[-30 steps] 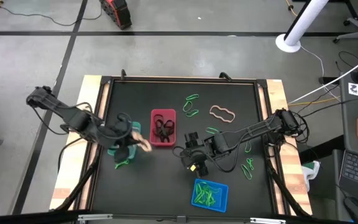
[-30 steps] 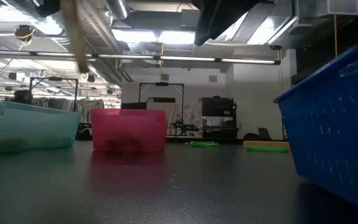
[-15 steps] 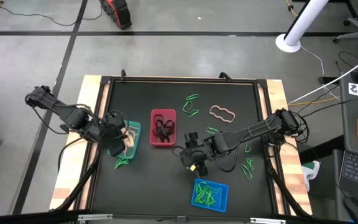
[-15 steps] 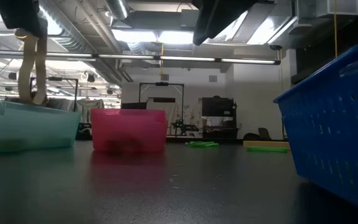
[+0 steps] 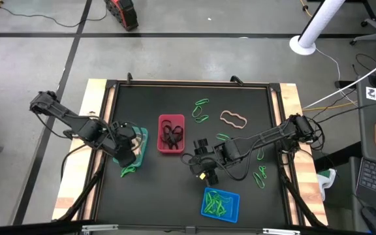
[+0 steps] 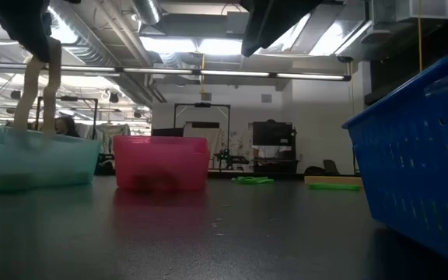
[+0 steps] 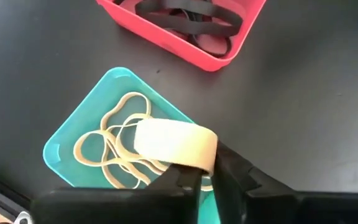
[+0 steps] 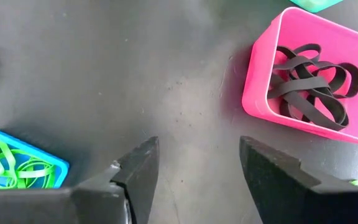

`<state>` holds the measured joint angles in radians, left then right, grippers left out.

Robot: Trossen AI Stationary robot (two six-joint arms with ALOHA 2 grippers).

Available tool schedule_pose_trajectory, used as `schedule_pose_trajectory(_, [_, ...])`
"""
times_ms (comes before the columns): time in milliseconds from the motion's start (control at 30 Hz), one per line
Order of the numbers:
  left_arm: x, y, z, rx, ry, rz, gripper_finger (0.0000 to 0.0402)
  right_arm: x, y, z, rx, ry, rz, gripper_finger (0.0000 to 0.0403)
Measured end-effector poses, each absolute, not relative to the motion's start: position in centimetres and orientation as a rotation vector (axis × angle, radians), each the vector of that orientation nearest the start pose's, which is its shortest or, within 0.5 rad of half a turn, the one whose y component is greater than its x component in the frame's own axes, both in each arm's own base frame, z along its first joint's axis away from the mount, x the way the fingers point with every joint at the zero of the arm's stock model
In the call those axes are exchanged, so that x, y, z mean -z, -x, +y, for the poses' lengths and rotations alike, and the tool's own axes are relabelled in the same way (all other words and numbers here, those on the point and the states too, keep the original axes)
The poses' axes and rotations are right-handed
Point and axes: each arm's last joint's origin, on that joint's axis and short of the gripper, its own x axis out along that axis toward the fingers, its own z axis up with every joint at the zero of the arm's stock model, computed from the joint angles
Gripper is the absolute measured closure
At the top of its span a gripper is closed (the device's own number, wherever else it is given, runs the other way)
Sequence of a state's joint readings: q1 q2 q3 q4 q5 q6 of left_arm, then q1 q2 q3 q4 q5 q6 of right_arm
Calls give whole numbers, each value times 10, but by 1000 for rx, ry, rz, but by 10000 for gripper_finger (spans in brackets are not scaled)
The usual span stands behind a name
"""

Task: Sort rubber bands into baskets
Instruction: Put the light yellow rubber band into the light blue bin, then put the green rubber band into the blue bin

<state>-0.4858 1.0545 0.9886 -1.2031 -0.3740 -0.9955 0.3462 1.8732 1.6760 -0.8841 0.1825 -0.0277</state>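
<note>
My left gripper [image 5: 128,149] is over the teal basket [image 5: 140,135] at the table's left, shut on a wide tan rubber band [image 7: 174,144]. Several thin tan bands [image 7: 114,149] lie in that basket [image 7: 61,149]. The red basket [image 5: 171,134] at mid-table holds black bands [image 8: 309,78]. The blue basket [image 5: 221,204] near the front edge holds green bands [image 8: 11,165]. My right gripper [image 5: 203,171] is open and empty between the red and blue baskets. My left gripper pinches the wide tan band at its upper end [image 7: 205,163] between its two fingers, coming from above. The band hangs down as a loop [image 6: 39,97], its lower end inside the teal basket [image 6: 29,155].
Loose green bands lie at the far middle [image 5: 201,109], right [image 5: 261,176] and beside the teal basket [image 5: 129,171]. A tan band [image 5: 234,119] lies at the far right. Wooden rails [image 5: 291,104] frame the black mat.
My left gripper has gone with the tan band toward the table's left edge, over the teal basket, and then down; the band, first swinging aslant beside the basket, now hangs with its lower end inside it.
</note>
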Motion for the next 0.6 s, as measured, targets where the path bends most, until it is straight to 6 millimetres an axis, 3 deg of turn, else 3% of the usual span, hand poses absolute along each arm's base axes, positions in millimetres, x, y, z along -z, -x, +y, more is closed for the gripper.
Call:
schedule_pose_trajectory(267, [-279, -148, -68, -512, 358, 1193, 285, -281, -374, 130, -162, 308, 1045, 182])
schedule_pose_trajectory(433, [-277, -142, -75, -407, 568, 1402, 254, -281, -374, 129, -162, 308, 1045, 182])
schedule_pose_trajectory(600, [-278, -143, -85, -445, 749, 1392, 249, -281, -374, 130, -163, 308, 1045, 182])
